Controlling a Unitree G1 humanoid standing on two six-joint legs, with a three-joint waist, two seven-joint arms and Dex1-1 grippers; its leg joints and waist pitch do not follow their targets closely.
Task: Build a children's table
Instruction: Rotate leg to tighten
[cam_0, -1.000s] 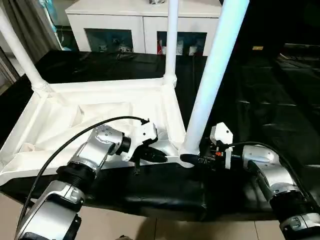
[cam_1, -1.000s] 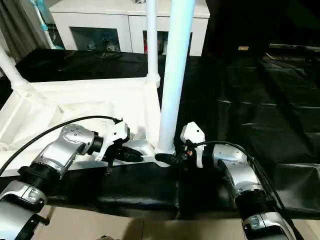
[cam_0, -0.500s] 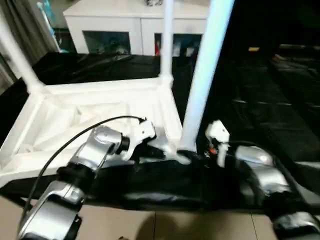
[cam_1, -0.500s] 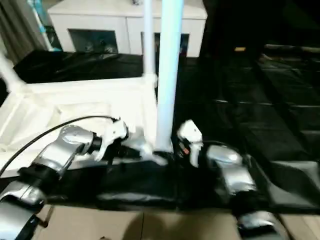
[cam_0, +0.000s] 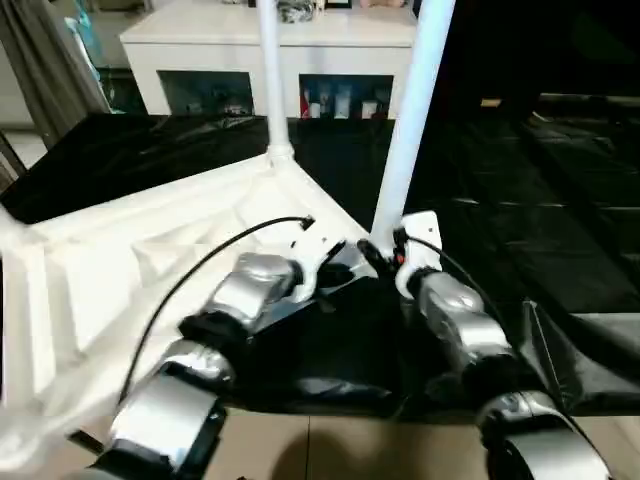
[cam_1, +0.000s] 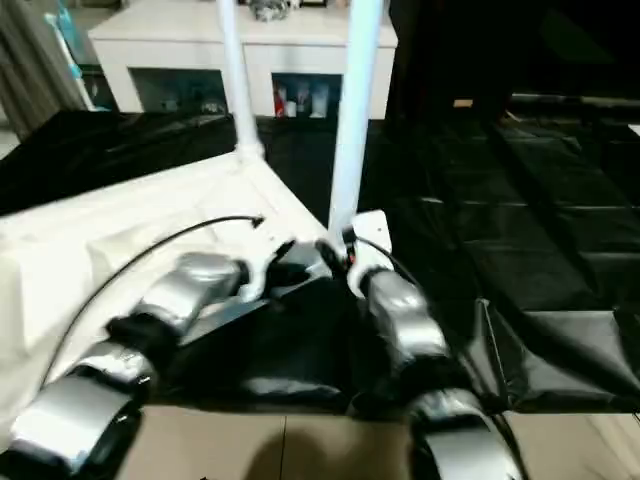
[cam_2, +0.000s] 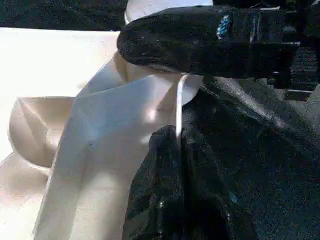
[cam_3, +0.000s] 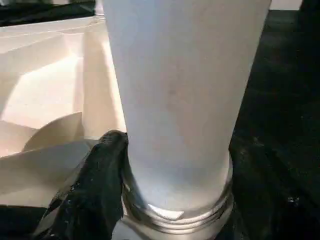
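The children's table top (cam_0: 110, 270) lies upside down on a black cover, ribs up. Two white legs stand upright in its corner sockets: one at the far corner (cam_0: 268, 80), one at the near corner (cam_0: 408, 130). My right gripper (cam_0: 381, 254) is closed around the base of the near leg (cam_3: 175, 100), just above its socket, with one black finger (cam_3: 92, 195) against the flared end. My left gripper (cam_0: 345, 268) is shut on the thin white rim (cam_2: 178, 107) of the top beside that same corner.
A white cabinet (cam_0: 250, 35) with glass doors stands behind the table top. The black cover (cam_0: 530, 200) spreads to the right with folds near its front edge (cam_0: 560, 340). Pale floor (cam_0: 330, 450) shows below the cover's edge.
The table top has swung round, so my grippers have turned it. The table top now lies at more of an angle to me. Both grippers keep their holds at the near corner.
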